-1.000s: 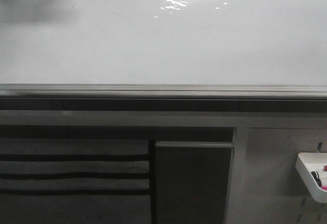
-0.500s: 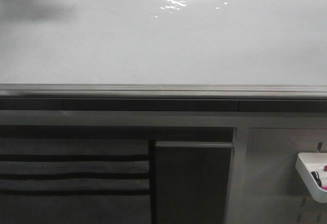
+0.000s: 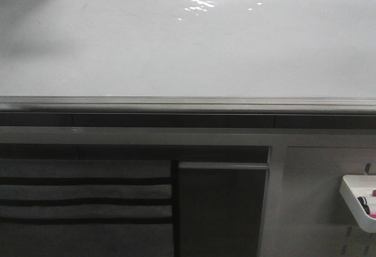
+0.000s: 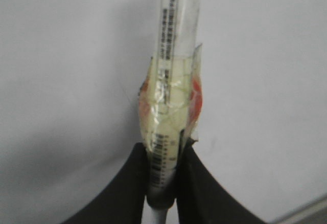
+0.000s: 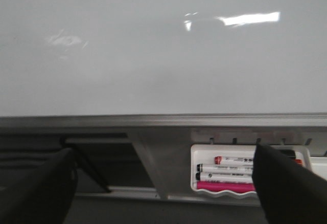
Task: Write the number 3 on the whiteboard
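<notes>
Gripping a taped marker, the left gripper has both fingers clamped against the barrel; the marker tip is out of view. The whiteboard fills the upper front view, glare along its top, silver rail beneath. No number 3 visible on the board. Right gripper fingers spread wide, holding nothing, facing a small tray with markers below the rail.

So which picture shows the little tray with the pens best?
The right wrist view: the tray shows wide, with markers lying in it, partly behind a gripper finger. The front view catches only its cut-off corner. The left wrist view misses it.
</notes>
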Controlling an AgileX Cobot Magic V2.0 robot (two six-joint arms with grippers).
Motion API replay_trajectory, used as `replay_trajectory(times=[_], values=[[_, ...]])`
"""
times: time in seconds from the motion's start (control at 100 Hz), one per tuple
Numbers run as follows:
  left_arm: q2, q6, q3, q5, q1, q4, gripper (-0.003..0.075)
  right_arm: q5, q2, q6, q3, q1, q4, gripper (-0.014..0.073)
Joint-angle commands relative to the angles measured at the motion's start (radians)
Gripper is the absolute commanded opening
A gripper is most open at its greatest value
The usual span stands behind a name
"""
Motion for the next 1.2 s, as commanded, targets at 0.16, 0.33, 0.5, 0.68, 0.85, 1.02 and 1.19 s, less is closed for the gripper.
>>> replay_trajectory(times=[0.16,0.33,0.5,0.68,0.85,1.02,1.19], values=[[-0.171,0.159,-0.022,0.317,-0.005,-0.167,-0.0018,0.151,0.183,-0.508,-0.145,0.021,0.42,0.0624],[-0.296,0.173,0.127,0.302,-0.005,-0.265,-0.0018,0.315,0.292,-0.746,-0.205,0.022,0.682,0.0624],[-0.43,0.347,0.36,0.274,-0.005,-0.438,-0.0018,0.388,0.39,-0.82,-0.275,0.092,0.712,0.0624],[-0.469,0.592,0.458,0.349,-0.005,-0.61,-0.0018,0.383,0.544,-0.841,-0.38,0.318,0.561,0.0582],[-0.455,0.654,0.458,0.388,-0.076,-0.613,-0.0018,0.367,0.692,-0.841,-0.509,0.508,0.45,0.0542],[-0.43,0.7,0.458,0.35,-0.214,-0.613,-0.0018,0.347,0.798,-0.841,-0.62,0.579,0.4,0.0502],[-0.394,0.7,0.456,0.24,-0.337,-0.595,-0.0018,0.364,0.835,-0.841,-0.664,0.616,0.425,0.0464]])
